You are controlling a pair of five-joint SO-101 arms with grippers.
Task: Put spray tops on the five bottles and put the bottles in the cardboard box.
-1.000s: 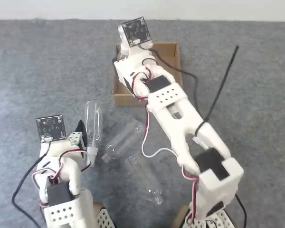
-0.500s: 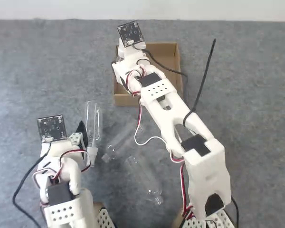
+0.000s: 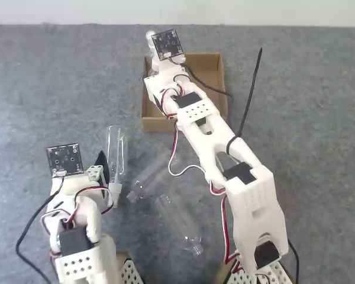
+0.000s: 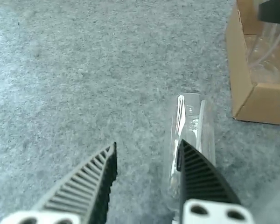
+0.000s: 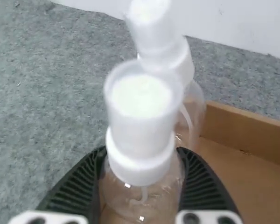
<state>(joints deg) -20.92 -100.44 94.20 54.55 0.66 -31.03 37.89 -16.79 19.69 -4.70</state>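
Grey carpet-covered counter (image 3: 307, 106), fuzzy short pile, takes up most of what I see. Two white plastic arms w/ red, black & white wiring. The right arm (image 3: 225, 154) is stretched long toward the far side. The left arm (image 3: 77, 236) is folded close to its base. The brown cardboard box (image 3: 155, 123), open top, plain matte walls, sits far middle, under the right arm's wrist.

The right end effector (image 5: 142, 158) has black ribbed fingers, one each side of an upright clear plastic bottle (image 5: 140, 198), pinching it near the shoulder. The bottle is at the box's left part; can't tell if it touches the box floor. It wears a white spray top (image 5: 139, 116), smooth, a round cap on a stepped collar. Just behind it, in the box, stands a second clear bottle (image 5: 193, 109) w/ its own white sprayer (image 5: 170, 51).

The left end effector (image 4: 147, 145) has its fingers partly open over bare carpet. A spray-topped clear bottle (image 4: 191, 126), thin glossy walls, is just outside one finger, not gripped. Two topless ones lie on the carpet btwn the arms. The slanted bottle (image 3: 155, 171) is mid-way. The nearest bottle (image 3: 178, 218) is closer to the arm bases, neck toward them.
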